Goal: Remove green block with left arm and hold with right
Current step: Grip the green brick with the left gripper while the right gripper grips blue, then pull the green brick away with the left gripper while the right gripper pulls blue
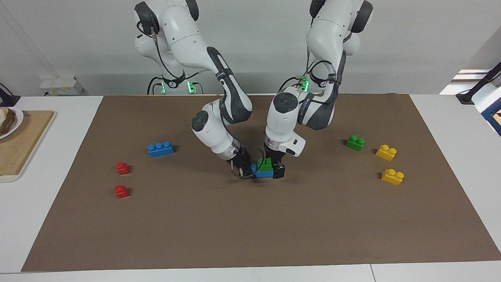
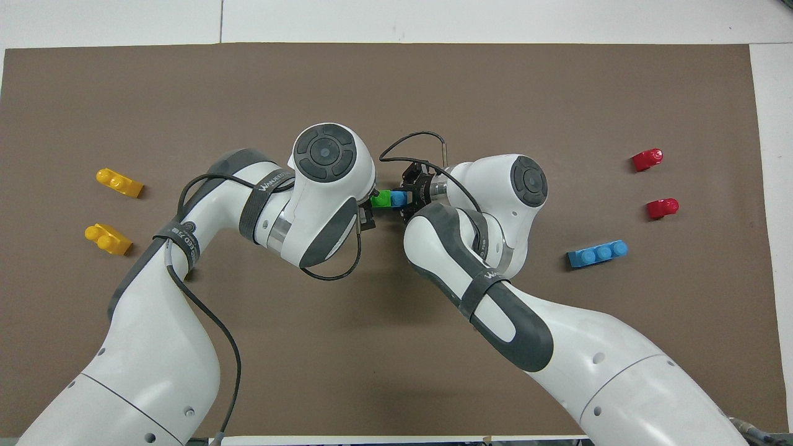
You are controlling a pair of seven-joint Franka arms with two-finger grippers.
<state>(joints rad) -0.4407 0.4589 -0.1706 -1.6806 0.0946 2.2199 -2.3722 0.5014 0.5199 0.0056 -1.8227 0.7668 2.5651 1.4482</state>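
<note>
Gripping green block (image 1: 265, 165) mid-surface with my left gripper (image 1: 273, 169); right gripper (image 1: 245, 169) clamps blue block (image 1: 263, 174). Risk: studs bind, both blocks lifting together.

left end effector (image 1: 273, 167) low, right end effector (image 1: 243, 167) alongside

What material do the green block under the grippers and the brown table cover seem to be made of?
The green block, stacked on a blue brick between the left gripper and the right gripper, looks like moulded plastic: saturated colour, rounded studs, slight gloss. The brown cover looks like matte paper or thin card: flat, no shine, straight cut edges.
</note>
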